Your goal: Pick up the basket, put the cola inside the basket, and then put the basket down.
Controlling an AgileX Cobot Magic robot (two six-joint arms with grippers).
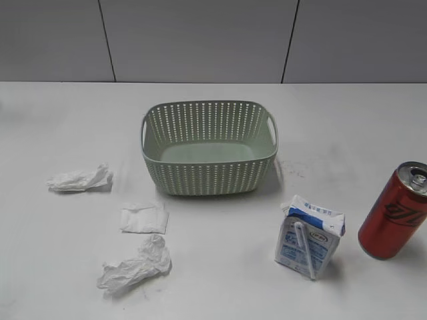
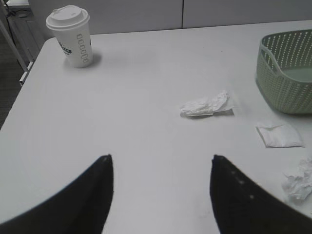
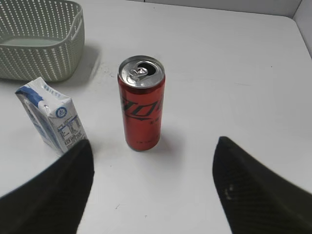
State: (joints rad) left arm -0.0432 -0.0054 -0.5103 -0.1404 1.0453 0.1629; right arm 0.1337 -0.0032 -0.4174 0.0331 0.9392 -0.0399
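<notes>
The pale green basket (image 1: pixel 209 148) stands empty on the white table in the middle of the exterior view; it also shows at the right edge of the left wrist view (image 2: pixel 287 73) and the top left of the right wrist view (image 3: pixel 41 39). The red cola can (image 1: pixel 393 211) stands upright at the right; in the right wrist view the can (image 3: pixel 141 103) is just ahead of my open, empty right gripper (image 3: pixel 153 146). My left gripper (image 2: pixel 162 158) is open and empty over bare table, far left of the basket. Neither gripper shows in the exterior view.
A blue-and-white drink carton (image 1: pixel 309 236) with a straw stands left of the can. Three crumpled tissues (image 1: pixel 80 179) (image 1: pixel 143 217) (image 1: pixel 135 265) lie left of and in front of the basket. A white paper cup (image 2: pixel 70 36) with a lid stands near the table's far left corner.
</notes>
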